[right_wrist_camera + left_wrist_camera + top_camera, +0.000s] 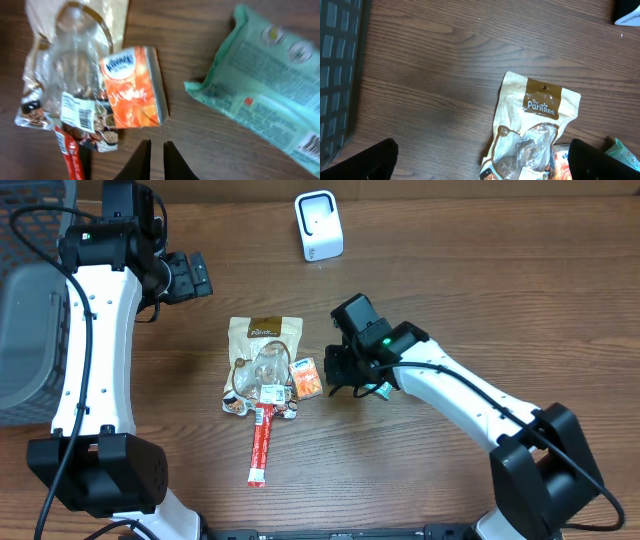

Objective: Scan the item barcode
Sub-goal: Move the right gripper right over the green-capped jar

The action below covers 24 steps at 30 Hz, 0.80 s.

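- Right gripper [156, 159]: fingers almost pressed together with nothing between them, poised over the bare table [200, 145].
- Green packet [265, 95]: lies flat just beside that gripper, clear of its fingers, with a barcode at one corner.
- Left gripper [193, 276]: fingers spread wide, empty.
- Snack bag [265, 350], orange tissue pack [307, 378] and red stick [262, 445]: clustered mid-table.
- White scanner [318, 225]: at the far edge.

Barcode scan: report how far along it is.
Done: nothing that shows; no item is at the scanner. In hand: nothing. The right jaws are shut and empty over the table, near the orange pack and teal packet; the left jaws are open and empty. Left: grasp an item and show its barcode to the scanner. The pouch and red stick lie on the table.
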Motion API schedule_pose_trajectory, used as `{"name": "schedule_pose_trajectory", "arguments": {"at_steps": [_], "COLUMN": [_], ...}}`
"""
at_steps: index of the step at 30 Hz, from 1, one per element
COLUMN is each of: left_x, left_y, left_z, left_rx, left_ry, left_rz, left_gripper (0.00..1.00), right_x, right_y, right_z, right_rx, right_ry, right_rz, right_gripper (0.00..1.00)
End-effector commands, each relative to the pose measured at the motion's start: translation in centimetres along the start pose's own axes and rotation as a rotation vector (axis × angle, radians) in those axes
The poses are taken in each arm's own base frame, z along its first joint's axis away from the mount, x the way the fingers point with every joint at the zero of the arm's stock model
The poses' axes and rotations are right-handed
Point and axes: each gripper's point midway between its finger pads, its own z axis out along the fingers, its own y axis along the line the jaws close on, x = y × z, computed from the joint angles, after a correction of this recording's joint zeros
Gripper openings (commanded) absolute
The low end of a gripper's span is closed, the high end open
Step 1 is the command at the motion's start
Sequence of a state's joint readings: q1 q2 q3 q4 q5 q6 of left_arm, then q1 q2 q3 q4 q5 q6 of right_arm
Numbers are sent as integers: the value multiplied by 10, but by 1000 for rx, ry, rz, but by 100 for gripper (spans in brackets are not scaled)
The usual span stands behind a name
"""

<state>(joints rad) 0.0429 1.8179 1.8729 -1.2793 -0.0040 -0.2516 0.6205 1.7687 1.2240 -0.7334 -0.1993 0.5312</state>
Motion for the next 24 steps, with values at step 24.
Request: {"name": "schedule_pose_trajectory", "arguments": {"at_steps": [24], "left_x": [-4], "left_y": [-3], "left_z": [-4], "left_rx": [6], "left_ry": [-16], "left_rz": [13], "left_gripper": [100], "right_x": [-84], "right_y": [-59], "right_z": [29], "right_rx": [86], "right_ry": [-227], "right_rz": [154], "right_gripper": [10]}}
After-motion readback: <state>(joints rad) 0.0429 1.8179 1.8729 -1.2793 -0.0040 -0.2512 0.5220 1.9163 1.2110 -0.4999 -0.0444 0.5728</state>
